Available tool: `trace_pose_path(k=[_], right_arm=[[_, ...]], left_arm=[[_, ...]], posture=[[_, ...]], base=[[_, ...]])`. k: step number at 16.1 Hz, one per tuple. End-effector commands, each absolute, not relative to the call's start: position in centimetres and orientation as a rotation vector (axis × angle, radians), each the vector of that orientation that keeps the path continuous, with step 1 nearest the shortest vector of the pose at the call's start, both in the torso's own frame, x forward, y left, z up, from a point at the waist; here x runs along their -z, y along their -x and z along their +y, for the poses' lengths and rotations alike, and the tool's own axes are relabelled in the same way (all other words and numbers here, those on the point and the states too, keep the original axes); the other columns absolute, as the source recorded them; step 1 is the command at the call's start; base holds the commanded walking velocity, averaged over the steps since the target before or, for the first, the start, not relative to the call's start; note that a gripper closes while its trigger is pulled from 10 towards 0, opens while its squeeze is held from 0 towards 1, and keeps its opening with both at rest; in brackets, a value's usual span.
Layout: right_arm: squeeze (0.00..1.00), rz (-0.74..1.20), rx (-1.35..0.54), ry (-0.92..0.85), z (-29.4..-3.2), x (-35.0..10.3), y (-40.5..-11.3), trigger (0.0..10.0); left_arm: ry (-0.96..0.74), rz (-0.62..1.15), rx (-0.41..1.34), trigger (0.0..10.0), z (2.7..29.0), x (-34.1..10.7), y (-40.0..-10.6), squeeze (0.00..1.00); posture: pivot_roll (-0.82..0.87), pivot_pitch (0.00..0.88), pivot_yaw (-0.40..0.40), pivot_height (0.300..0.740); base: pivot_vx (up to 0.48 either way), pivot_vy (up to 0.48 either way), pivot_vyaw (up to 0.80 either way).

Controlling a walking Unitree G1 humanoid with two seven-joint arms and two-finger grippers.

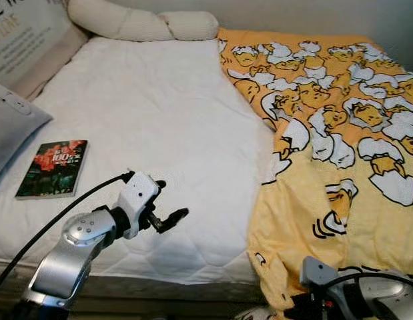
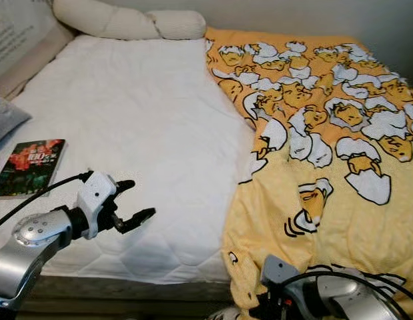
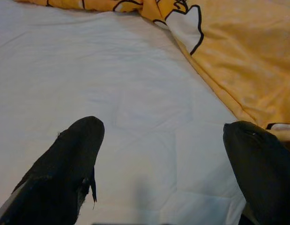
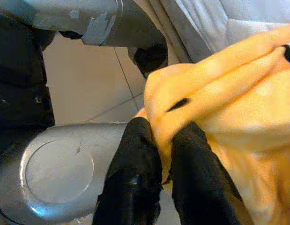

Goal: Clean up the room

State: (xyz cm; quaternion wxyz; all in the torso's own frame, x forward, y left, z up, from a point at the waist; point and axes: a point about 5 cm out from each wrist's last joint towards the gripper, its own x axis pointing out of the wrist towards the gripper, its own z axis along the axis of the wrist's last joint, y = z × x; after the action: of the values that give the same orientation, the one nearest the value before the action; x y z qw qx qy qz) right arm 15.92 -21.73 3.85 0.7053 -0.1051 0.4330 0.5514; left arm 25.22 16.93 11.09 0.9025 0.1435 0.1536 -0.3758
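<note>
An orange blanket (image 1: 326, 133) printed with white and yellow cartoon figures covers the right half of the bed and hangs over its near edge. My right gripper (image 4: 164, 154) is low at that hanging edge, shut on a fold of the blanket (image 4: 219, 103); its wrist (image 1: 366, 293) shows at the bottom right. My left gripper (image 1: 169, 217) hovers open over the bare white mattress (image 1: 153, 113) near the bed's front edge, with nothing between its fingers (image 3: 74, 154). A book (image 1: 53, 168) with a dark red cover lies on the mattress at the left.
A grey pillow (image 1: 9, 127) lies at the left edge beside the book. A large printed cushion (image 1: 29, 33) and a long cream bolster (image 1: 139, 23) lie along the head of the bed. Beige floor tiles (image 4: 84, 79) show below the bed's edge.
</note>
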Motion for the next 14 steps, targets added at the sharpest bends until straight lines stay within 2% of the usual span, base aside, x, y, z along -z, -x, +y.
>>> trace_pose_path(k=[1, 5, 8, 11, 12, 13, 14], right_arm=[[1.00, 0.944, -1.253, 0.217, -22.0, -4.5, -16.1, 10.0], [1.00, 0.910, -1.332, 0.152, -21.9, -6.0, -15.9, 10.0], [1.00, 0.830, -1.117, 0.200, -21.9, -5.1, -18.9, 10.0], [1.00, 0.706, -0.750, 0.221, -19.9, -4.1, -23.4, 10.0], [1.00, 0.691, -0.694, 0.226, -19.6, -4.0, -24.1, 10.0], [1.00, 0.666, -0.533, 0.245, -18.7, -3.6, -26.3, 10.0], [1.00, 0.657, -0.481, 0.245, -18.2, -3.5, -27.1, 10.0]], left_arm=[[-0.313, 0.319, 0.788, 10.0, 16.8, -11.0, -25.6, 0.10], [-0.311, 0.309, 0.793, 10.0, 16.4, -11.1, -26.2, 0.10], [-0.306, 0.298, 0.789, 10.0, 15.9, -10.8, -26.6, 0.11], [-0.296, 0.286, 0.762, 10.0, 15.6, -10.8, -26.8, 0.11], [-0.295, 0.286, 0.761, 10.0, 15.6, -10.8, -26.8, 0.11], [-0.297, 0.287, 0.757, 10.0, 15.6, -10.7, -26.9, 0.11], [-0.298, 0.287, 0.755, 10.0, 15.6, -10.7, -26.9, 0.11]], posture=[[-0.05, 0.000, 0.017, 0.740], [-0.07, 0.000, 0.015, 0.740], [-0.07, 0.000, 0.005, 0.740], [-0.06, 0.000, 0.005, 0.740], [-0.07, 0.000, 0.011, 0.740], [-0.07, 0.000, 0.019, 0.740], [-0.07, 0.000, 0.022, 0.740]], base=[[0.000, 0.000, 0.00], [0.000, 0.000, 0.00], [0.000, 0.000, 0.00], [0.000, 0.000, 0.00], [0.000, 0.000, 0.00], [0.000, 0.000, 0.00], [0.000, 0.000, 0.00]])
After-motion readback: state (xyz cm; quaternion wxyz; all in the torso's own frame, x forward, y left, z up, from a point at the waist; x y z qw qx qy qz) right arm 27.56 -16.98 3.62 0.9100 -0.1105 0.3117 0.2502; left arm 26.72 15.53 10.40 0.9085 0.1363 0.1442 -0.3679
